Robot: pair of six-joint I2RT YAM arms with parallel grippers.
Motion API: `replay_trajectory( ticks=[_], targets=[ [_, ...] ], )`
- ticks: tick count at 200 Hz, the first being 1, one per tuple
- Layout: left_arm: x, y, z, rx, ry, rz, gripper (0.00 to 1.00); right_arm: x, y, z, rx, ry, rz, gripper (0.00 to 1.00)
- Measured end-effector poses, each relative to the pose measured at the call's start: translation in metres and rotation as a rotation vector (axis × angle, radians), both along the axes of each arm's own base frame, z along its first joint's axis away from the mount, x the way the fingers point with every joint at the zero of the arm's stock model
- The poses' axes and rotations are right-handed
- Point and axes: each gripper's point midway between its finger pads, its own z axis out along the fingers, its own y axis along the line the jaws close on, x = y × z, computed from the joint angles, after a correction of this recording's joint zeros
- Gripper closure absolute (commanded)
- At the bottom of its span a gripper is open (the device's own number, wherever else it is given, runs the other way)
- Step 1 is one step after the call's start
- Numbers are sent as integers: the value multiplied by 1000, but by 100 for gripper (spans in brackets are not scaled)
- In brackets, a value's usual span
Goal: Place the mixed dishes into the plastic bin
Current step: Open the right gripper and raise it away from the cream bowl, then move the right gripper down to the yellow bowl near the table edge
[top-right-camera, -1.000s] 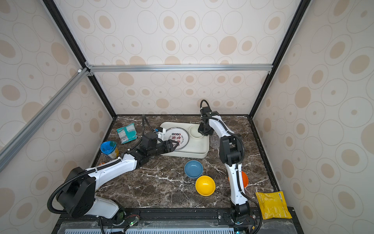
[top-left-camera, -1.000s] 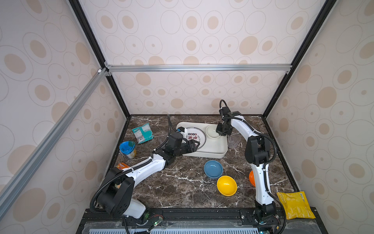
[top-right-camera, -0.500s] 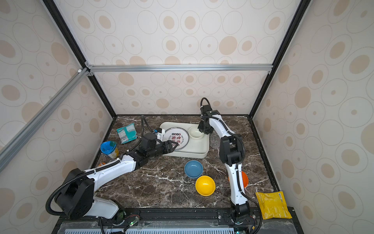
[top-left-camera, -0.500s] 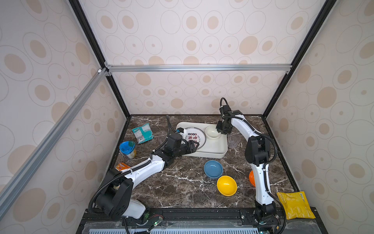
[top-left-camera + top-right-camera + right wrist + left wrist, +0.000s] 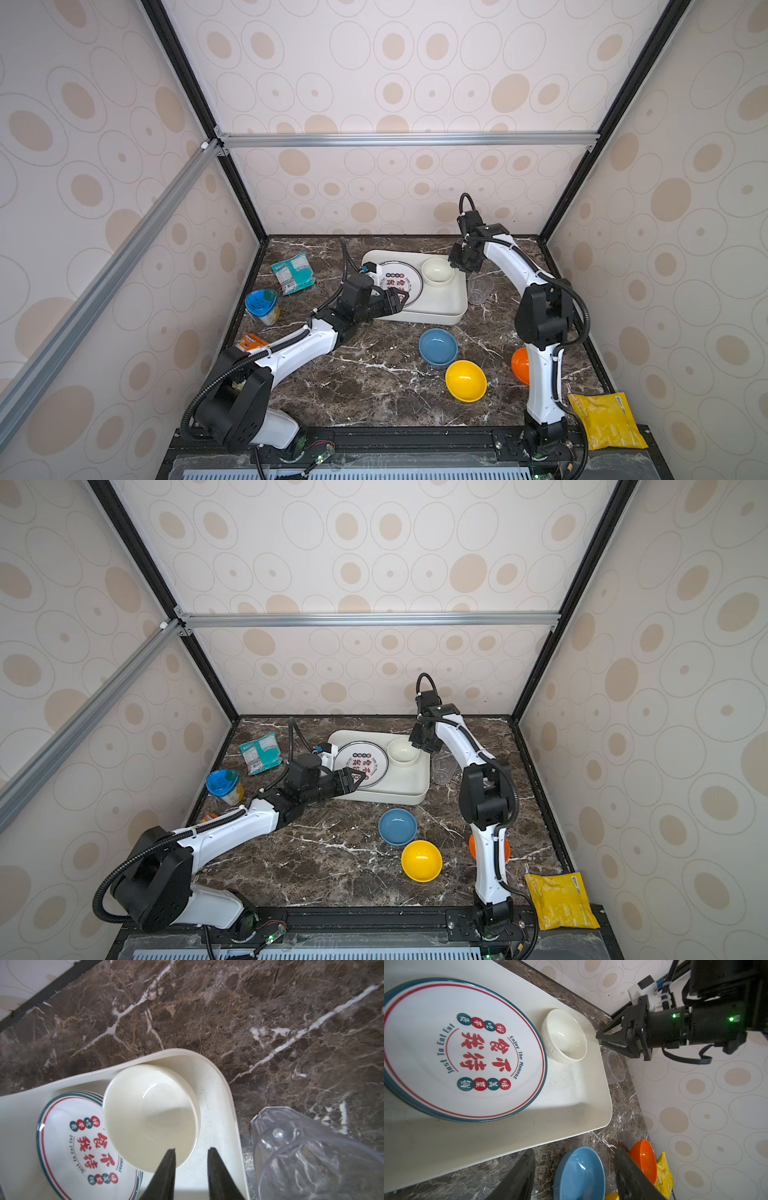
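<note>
- The plastic bin is a shallow cream-white tub with rounded corners, sitting at the back middle of the marbled bench in both top views.
- A stack of white plates lies in the bin's left part. The top one has a dark teal rim, a thin red ring and red Chinese characters.
- A glossy cream bowl stands upright in the bin's far right corner, just beside the plates.
- The right tool hovers over that bowl's edge with its dark fingers parted, gripping nothing.
- A clear plastic cup stands upright on the bench, just outside the bin's right wall.
- The left tool hovers at the bin's near left edge, its jaws partly open and empty.
- A blue bowl, a yellow bowl and an orange bowl rest on the bench in front of the bin; the orange one is partly hidden behind the right arm.
</note>
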Motion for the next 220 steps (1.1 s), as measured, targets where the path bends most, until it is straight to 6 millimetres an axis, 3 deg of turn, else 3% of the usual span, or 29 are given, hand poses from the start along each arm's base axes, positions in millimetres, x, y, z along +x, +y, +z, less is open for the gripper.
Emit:
replay_trajectory(
  ticks=[41,136,170,220],
  targets=[
    [1,-1,2,-8,-6,0,39,-18,-4,27,10,-56,25,62],
    [0,-13,2,-13,2,-35,39,-88,-14,49,50,-100,86,57],
    [0,-25,2,-12,7,-70,39,-126,-29,51,46,-101,81,55],
    [-2,-43,0,-4,9,-124,40,-168,-57,36,39,-58,31,53]
  ],
)
